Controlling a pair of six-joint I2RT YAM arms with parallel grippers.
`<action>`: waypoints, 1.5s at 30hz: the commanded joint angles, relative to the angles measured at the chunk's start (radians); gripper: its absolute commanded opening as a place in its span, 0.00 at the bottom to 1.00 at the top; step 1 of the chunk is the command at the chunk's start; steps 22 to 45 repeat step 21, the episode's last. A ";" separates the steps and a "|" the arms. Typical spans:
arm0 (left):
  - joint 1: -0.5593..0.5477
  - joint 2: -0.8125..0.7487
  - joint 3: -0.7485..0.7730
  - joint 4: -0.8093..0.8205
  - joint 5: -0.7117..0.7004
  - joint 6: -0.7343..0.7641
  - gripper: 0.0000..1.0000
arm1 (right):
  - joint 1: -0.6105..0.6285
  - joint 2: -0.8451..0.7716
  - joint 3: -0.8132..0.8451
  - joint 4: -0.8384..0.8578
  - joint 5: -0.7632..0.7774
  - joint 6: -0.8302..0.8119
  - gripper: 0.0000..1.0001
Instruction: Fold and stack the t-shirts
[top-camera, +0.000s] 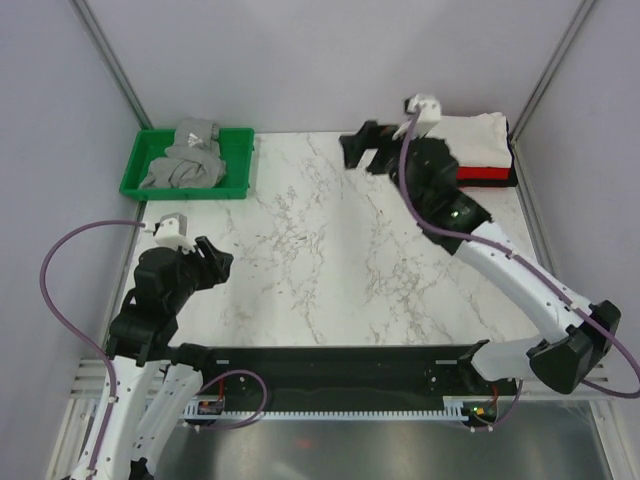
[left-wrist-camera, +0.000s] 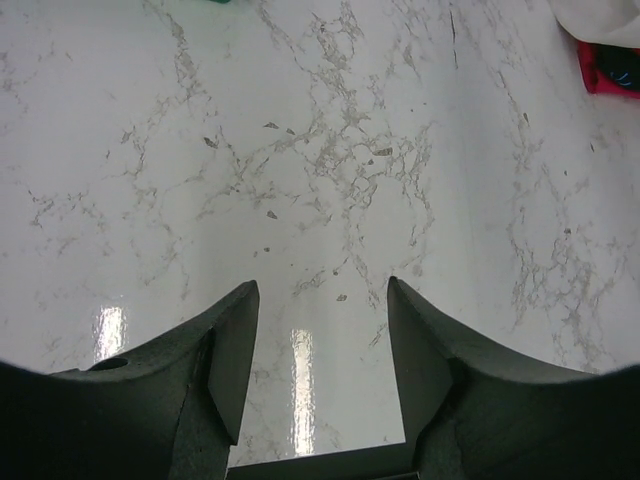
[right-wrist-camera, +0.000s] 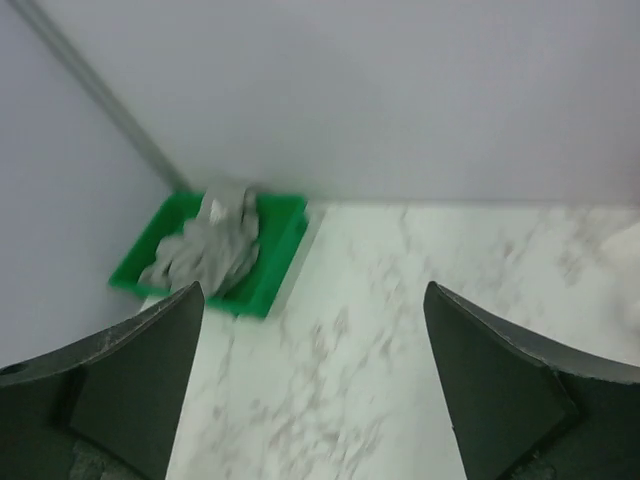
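Note:
A crumpled grey t-shirt (top-camera: 190, 160) lies in the green tray (top-camera: 140, 185) at the back left; the right wrist view shows the same shirt (right-wrist-camera: 205, 255). At the back right stands a stack of folded t-shirts, white on top (top-camera: 480, 135) over a red one (top-camera: 485, 174). A corner of that stack (left-wrist-camera: 605, 50) appears in the left wrist view. My right gripper (top-camera: 362, 152) hovers open and empty just left of the stack, facing the tray, its jaws (right-wrist-camera: 312, 300) wide apart. My left gripper (top-camera: 222, 262) stands open and empty over bare marble (left-wrist-camera: 322, 300) near the left front.
The marble table top (top-camera: 330, 250) runs between the tray and the stack. Grey walls with metal posts close in the back and both sides. A black rail (top-camera: 330, 370) with both arm bases runs along the near edge.

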 joint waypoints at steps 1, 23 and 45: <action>0.000 -0.003 0.012 0.026 -0.028 -0.021 0.61 | 0.134 0.017 -0.215 -0.113 0.047 0.195 0.98; 0.000 0.024 0.012 0.025 -0.022 -0.018 0.60 | 0.425 -0.129 -0.983 0.391 0.060 0.432 0.98; 0.000 0.024 0.012 0.025 -0.022 -0.018 0.60 | 0.425 -0.129 -0.983 0.391 0.060 0.432 0.98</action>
